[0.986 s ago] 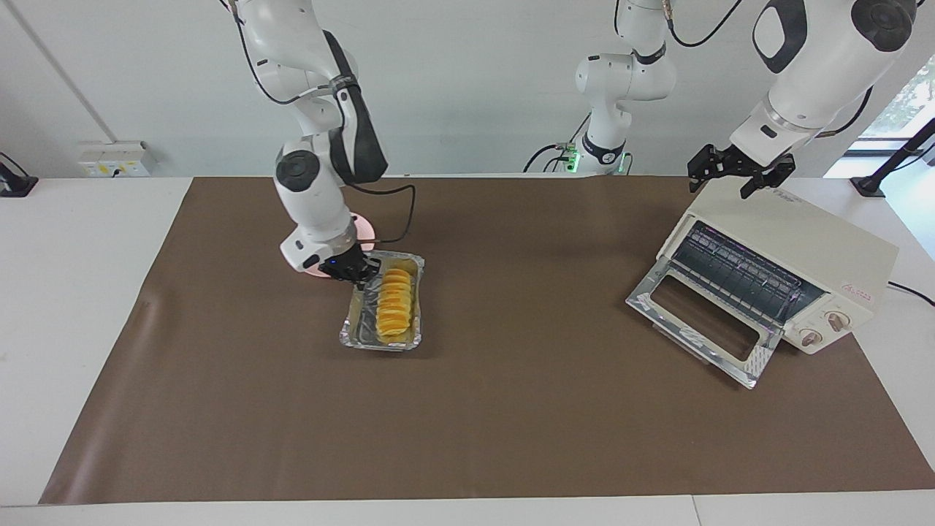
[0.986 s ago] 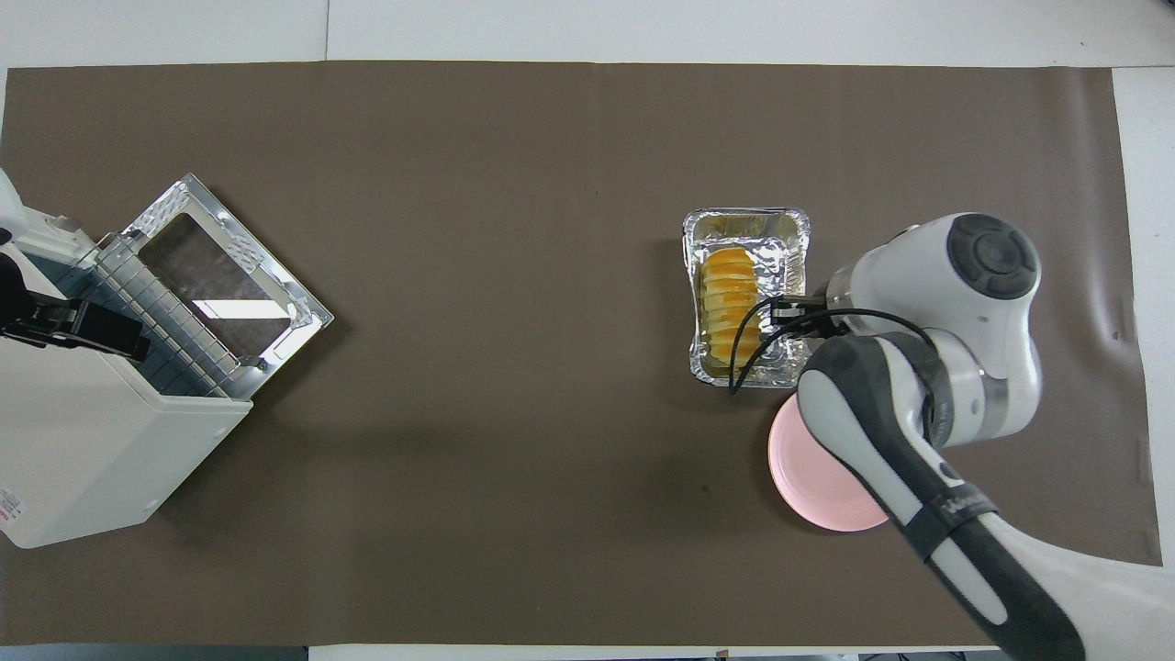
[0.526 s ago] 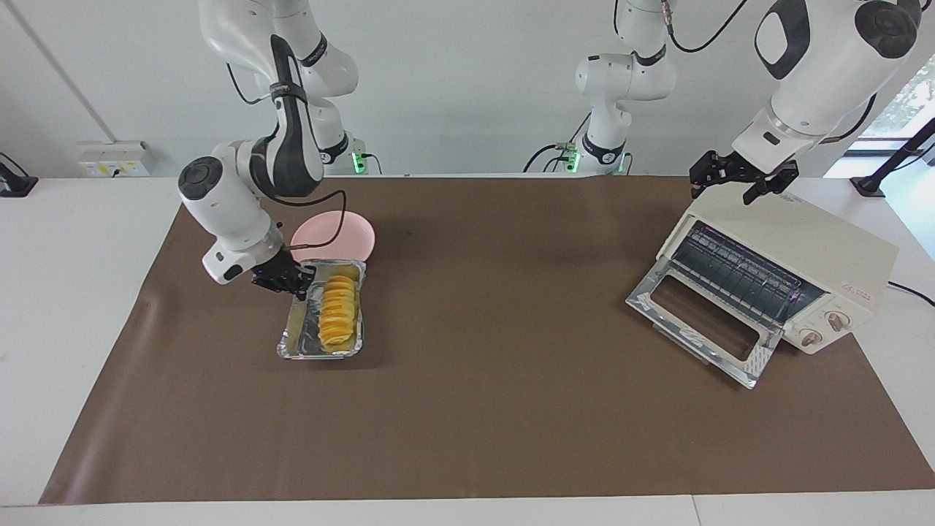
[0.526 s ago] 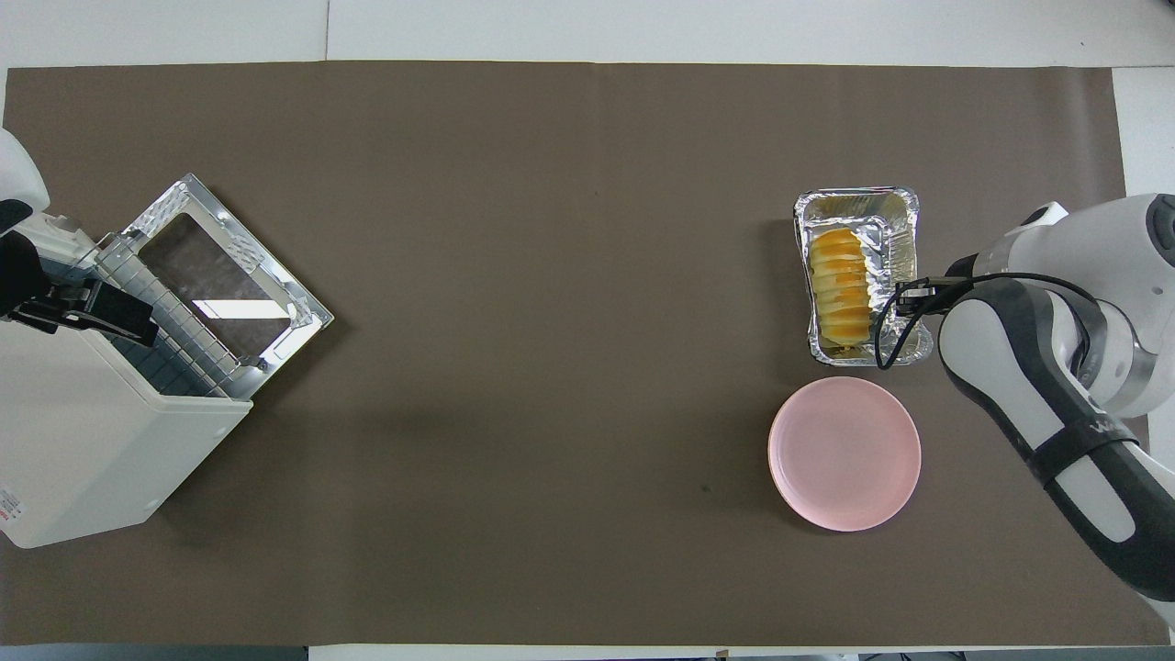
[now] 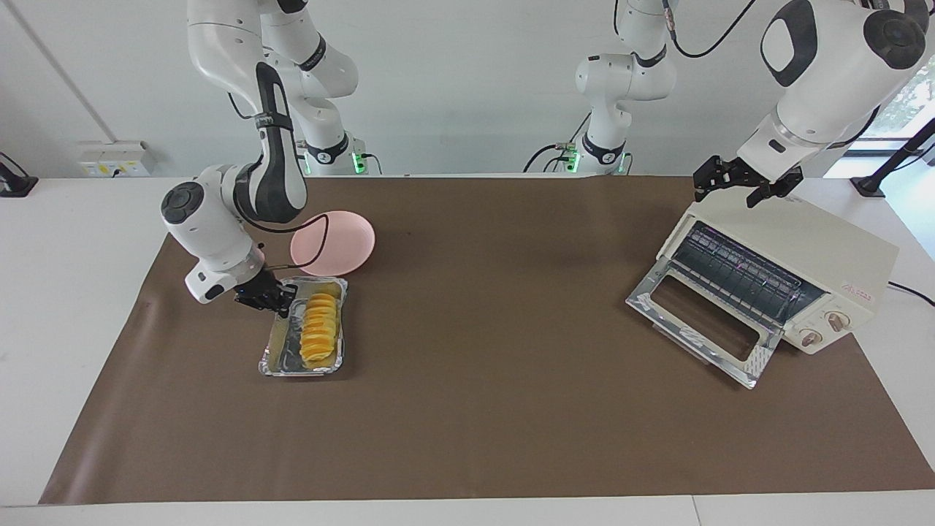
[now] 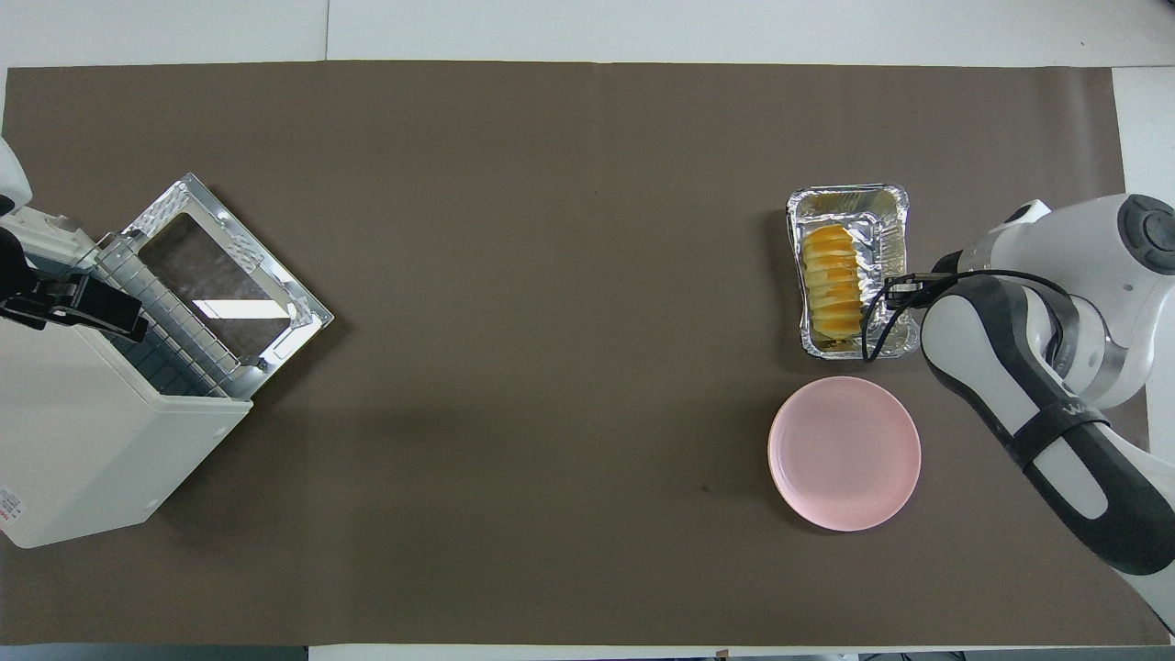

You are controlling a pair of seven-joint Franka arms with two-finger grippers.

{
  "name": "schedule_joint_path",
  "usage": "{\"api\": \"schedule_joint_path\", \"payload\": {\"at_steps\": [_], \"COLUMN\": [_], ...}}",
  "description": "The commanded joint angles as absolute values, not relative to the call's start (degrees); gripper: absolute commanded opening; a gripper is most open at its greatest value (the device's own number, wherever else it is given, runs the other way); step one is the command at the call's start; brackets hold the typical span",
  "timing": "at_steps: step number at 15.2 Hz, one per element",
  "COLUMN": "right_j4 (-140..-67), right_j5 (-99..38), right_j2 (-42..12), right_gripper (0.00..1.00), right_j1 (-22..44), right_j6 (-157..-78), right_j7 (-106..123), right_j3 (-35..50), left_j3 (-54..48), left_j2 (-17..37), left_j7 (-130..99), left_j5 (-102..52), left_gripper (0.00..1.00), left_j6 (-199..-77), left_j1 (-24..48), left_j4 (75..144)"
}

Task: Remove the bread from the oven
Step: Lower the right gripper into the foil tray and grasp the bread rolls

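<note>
Already out of the open oven (image 5: 774,274): bread (image 5: 320,334) in tray (image 5: 272,356), dragged toward right arm's end; right hand (image 5: 281,301) pinching tray rim; left hand (image 5: 739,183) wide over oven.

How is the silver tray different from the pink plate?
The foil tray is silver, rectangular and crinkled; the plate is pink, round and smooth. The tray holds the bread; the plate holds nothing. The plate lies nearer the robots than the tray. Both rest on the brown mat.

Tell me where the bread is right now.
The bread lies in the foil tray on the brown mat at the right arm's end, just farther from the robots than the pink plate.
</note>
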State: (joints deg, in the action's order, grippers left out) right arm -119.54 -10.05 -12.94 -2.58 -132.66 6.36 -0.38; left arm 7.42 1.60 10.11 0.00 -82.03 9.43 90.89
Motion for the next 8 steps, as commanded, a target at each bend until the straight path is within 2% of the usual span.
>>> {"api": "schedule_joint_path", "payload": {"at_steps": [1,5,8], "right_j4": [-115.5,-107.2,-107.4], "right_j5": [-10.8,-9.1,-9.0], "right_j2": [-13.2,-13.4,-14.1], "right_gripper": [0.95,0.97,0.95], "right_j1": [-2.5,-2.5,0.1], "right_j6": [-128.6,-121.2,-123.0], "right_j7": [6.9,6.6,4.1], "right_j3": [-0.2,-0.2,0.0], "left_j3": [7.2,7.2,7.2], "left_j2": [0.8,0.4,-0.4], "left_j7": [10.3,10.3,10.3], "left_j5": [0.9,0.9,0.9], "left_gripper": [1.00,1.00,1.00], "left_j6": [-80.6,-80.6,-80.5], "left_j1": [9.1,9.1,9.1], "left_j4": [90.3,90.3,90.2]}}
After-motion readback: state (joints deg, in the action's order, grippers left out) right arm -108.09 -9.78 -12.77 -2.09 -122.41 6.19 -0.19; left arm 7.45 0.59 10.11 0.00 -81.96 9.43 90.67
